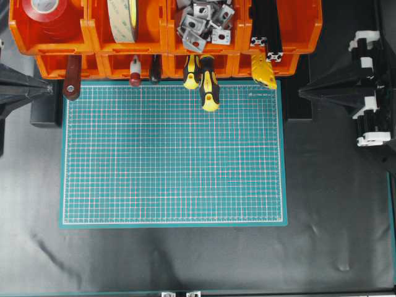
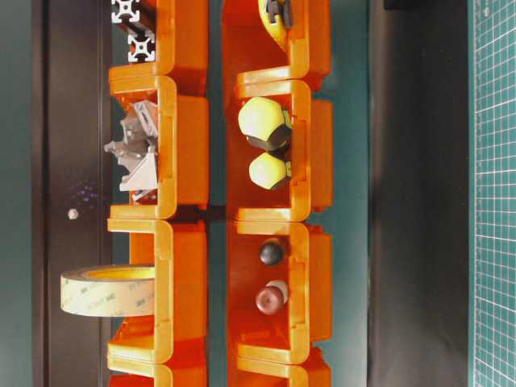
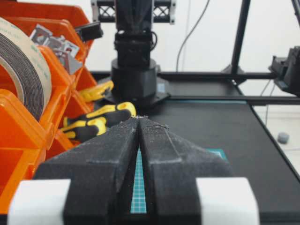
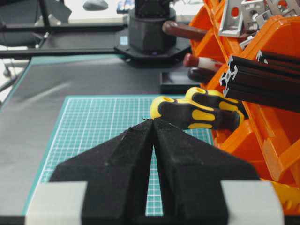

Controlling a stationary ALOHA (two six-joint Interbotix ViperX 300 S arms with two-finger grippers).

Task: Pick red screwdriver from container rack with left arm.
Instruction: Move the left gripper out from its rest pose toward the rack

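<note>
The red screwdriver [image 1: 135, 73] lies in a lower bin of the orange container rack [image 1: 93, 37], its white-banded handle end sticking out over the mat's back edge. In the table-level view the red screwdriver [image 2: 270, 300] shows end-on, and in the right wrist view the red screwdriver [image 4: 200, 61] pokes from its bin. My left gripper [image 1: 51, 88] is shut and empty at the far left, well left of the screwdriver. From the left wrist, the left gripper [image 3: 139, 118] has its fingers pressed together, and the red screwdriver is hidden. My right gripper [image 1: 301, 91] rests shut at the right.
A dark-red flat handle [image 1: 71, 81] and a black handle [image 1: 154, 69] flank the red screwdriver. Two yellow-and-black screwdrivers [image 1: 209, 86] stick out to the right of it. Tape rolls [image 1: 124, 18] and metal brackets [image 1: 204, 21] fill the upper bins. The green cutting mat [image 1: 173, 154] lies in front.
</note>
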